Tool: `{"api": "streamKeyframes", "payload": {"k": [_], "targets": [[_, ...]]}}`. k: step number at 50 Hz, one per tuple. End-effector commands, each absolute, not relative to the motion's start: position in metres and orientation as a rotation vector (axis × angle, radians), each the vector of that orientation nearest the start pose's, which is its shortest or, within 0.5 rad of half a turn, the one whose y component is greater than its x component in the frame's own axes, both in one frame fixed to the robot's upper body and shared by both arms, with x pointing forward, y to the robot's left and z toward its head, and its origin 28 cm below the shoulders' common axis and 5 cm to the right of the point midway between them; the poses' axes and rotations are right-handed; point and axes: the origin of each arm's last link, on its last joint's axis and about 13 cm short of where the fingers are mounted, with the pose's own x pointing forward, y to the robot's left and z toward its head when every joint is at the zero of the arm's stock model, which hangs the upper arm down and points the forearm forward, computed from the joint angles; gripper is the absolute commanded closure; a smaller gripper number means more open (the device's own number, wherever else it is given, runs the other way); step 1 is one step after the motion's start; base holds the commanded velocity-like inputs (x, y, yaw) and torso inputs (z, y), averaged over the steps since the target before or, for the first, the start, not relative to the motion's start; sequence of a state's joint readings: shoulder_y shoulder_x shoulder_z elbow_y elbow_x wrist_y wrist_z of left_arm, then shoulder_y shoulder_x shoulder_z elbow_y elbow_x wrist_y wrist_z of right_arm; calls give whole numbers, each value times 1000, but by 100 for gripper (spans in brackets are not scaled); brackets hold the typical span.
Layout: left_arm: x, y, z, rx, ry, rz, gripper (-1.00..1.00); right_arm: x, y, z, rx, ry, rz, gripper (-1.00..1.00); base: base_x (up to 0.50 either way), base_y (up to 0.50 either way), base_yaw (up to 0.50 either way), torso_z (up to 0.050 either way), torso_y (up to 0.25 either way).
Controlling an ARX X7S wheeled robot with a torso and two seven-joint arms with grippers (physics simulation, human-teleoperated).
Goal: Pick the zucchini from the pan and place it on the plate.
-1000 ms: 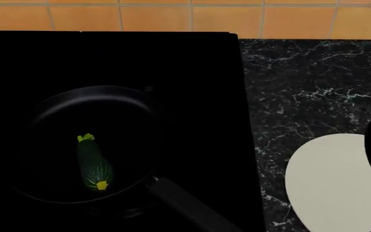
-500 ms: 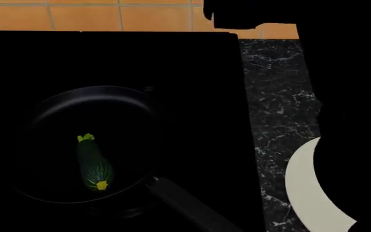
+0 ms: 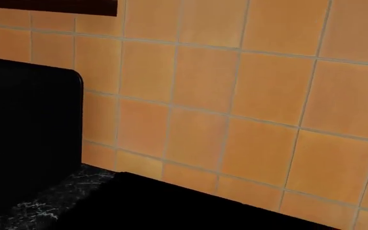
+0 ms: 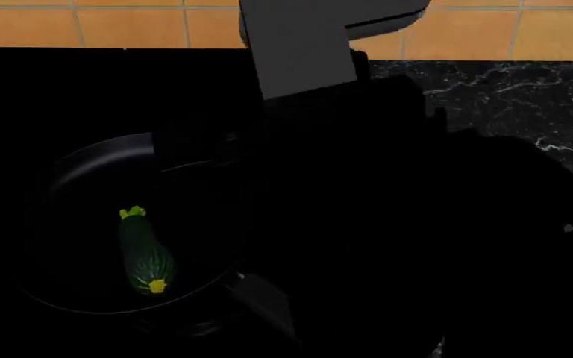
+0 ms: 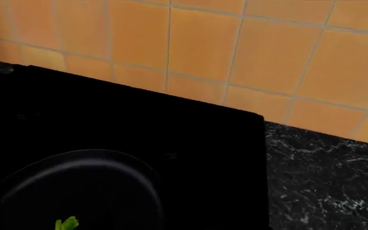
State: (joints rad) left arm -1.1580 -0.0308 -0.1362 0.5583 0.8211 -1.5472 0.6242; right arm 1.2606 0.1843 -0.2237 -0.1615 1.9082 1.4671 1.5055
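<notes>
Orange wall tiles [image 4: 98, 26] back a dark marbled tabletop [image 4: 525, 97] with a black cooktop [image 4: 68, 89] set into it. On the cooktop sits the pan [image 4: 87, 168], and the zucchini [image 4: 145, 253] lies inside it toward the near side, its long axis running roughly away from the robot, one yellow-green end near the rim closest to the handle [image 4: 266, 302]. The right arm [image 4: 386, 209] fills much of the head view as a dark mass, crossing over the spot where the plate would be, so the plate cannot be seen at present. Neither claw shows in any view, so whether the right or the left claw is wide or narrow cannot be told.

The step in hand looks like the reach toward the pan. The right wrist view takes in the pan's far rim [image 5: 88, 165] and only a sliver of the zucchini's tip [image 5: 67, 223]. To do this well, the right claw should probably come over the vegetable's middle, jaws set across its short width, and descend straight down so the fingers clear the shallow pan wall and do not roll the zucchini aside.
</notes>
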Motion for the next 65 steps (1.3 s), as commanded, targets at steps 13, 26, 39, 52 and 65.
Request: {"api": "streamKeyframes", "payload": {"k": [13,26,39,52,65], "targets": [[250,282,299,-113,-92,310,-100,236,-6,291,-188,535,405,-100,0,0,0,0,0],[250,283,295,-114,-83,315,-100,222,0,296,-133,551,462,-100,0,0,0,0,0],[251,289,287,-130,-76,321,-100,211,10,293,-134,562,494,-100,0,0,0,0,0],[249,288,287,-115,-80,313,-100,213,13,290,-142,551,500,-100,0,0,0,0,0],[247,290,288,-116,-86,319,-100,220,17,283,-149,570,494,-100,0,0,0,0,0]]}}
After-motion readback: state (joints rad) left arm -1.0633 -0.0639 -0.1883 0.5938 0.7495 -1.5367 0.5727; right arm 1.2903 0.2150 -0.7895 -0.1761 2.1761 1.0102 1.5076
